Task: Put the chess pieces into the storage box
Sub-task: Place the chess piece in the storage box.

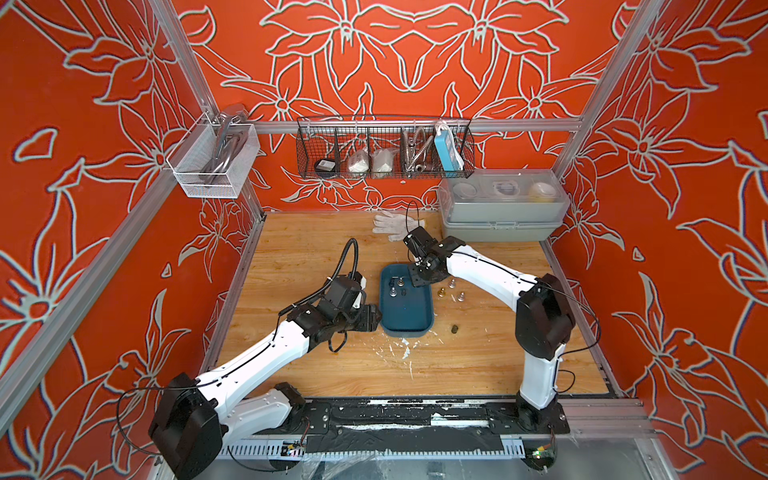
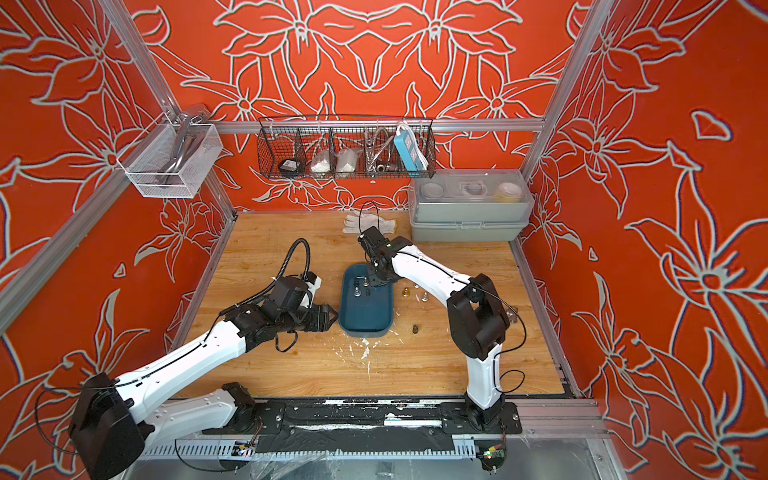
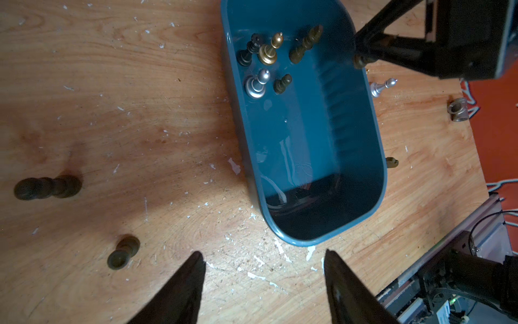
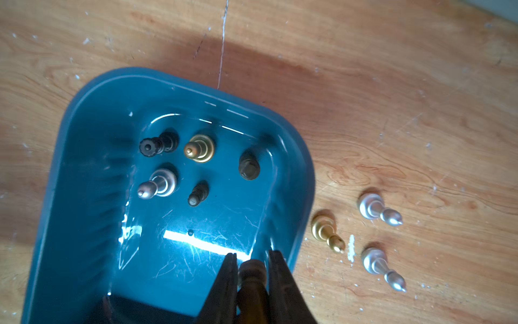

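Note:
The teal storage box [image 1: 409,316] [image 2: 368,316] lies mid-table, and several chess pieces [image 4: 199,148] stand or lie at its far end. My right gripper [image 4: 251,256] hovers over the box's right rim [image 4: 302,179], shut on a dark brown chess piece [image 4: 252,277]. Beside that rim a gold piece [image 4: 326,232] and two silver ones [image 4: 378,209] [image 4: 381,268] stand on the wood. Another dark piece [image 1: 455,329] lies right of the near end. My left gripper [image 3: 263,252] is open and empty, left of the box's near corner. Two dark pieces [image 3: 47,187] [image 3: 123,252] lie nearby.
A white glove [image 1: 395,224] lies at the back of the table, and a grey lidded box [image 1: 503,208] fills the back right corner. Wire baskets [image 1: 384,149] [image 1: 212,162] hang on the walls. A small metal fitting [image 3: 457,109] sits near the table's right edge.

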`<act>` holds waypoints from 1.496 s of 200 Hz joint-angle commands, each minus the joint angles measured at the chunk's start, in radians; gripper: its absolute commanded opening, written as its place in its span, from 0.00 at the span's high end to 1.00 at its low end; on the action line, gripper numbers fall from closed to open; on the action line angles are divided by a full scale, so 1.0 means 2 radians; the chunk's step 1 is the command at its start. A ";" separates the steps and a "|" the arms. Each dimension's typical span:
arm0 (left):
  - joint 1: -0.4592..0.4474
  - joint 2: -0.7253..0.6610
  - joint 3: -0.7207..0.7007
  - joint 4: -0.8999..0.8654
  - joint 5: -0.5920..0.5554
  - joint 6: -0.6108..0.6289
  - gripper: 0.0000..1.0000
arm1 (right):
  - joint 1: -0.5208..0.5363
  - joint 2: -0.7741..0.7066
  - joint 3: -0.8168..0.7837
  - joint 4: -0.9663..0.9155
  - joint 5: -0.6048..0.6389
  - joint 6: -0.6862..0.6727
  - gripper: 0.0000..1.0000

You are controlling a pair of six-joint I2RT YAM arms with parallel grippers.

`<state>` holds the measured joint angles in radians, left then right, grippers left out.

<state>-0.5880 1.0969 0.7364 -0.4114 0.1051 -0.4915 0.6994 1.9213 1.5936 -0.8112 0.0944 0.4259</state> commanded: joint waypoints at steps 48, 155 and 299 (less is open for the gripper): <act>0.003 -0.001 -0.008 -0.004 -0.012 0.001 0.33 | 0.008 0.041 0.027 0.016 -0.003 -0.010 0.79; 0.003 0.000 -0.013 0.001 -0.014 0.005 0.33 | 0.012 0.079 0.029 0.028 -0.002 -0.009 0.79; 0.003 0.001 -0.022 0.010 -0.012 0.003 0.33 | 0.015 0.098 0.028 0.033 -0.008 -0.007 0.79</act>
<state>-0.5880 1.0969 0.7036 -0.4049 0.0875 -0.4911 0.7166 2.1014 1.6257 -0.7437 0.0849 0.4095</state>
